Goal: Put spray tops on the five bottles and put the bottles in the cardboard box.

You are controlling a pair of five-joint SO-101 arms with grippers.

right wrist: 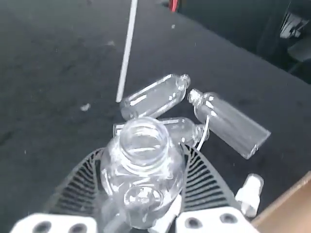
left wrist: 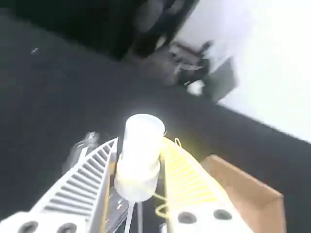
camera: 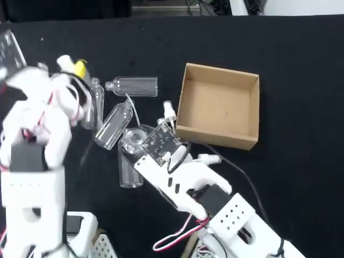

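The left pincer (left wrist: 139, 145), at the upper left of the high view, was closed on a white spray top (left wrist: 142, 128), with a ribbed finger pressed against each side of it. The right pincer (right wrist: 143, 154), low in the middle of the high view, was partly closed around a clear bottle (right wrist: 143, 167), which had an open, uncapped neck. Between the two arms, more clear bottles lay on the black desk (camera: 301, 64). A level bottle (camera: 134, 86) was farthest up the frame, a slanted bottle (camera: 112, 126) lay below it, and a third bottle (camera: 98, 105) lay close to the left arm. The cardboard box (camera: 215, 137) stood open right of centre. A loose spray top (camera: 169, 113) lay just beside the box's left wall. Another white piece (camera: 209, 158) (a second top, by its look) lay beside the right arm, below the box.
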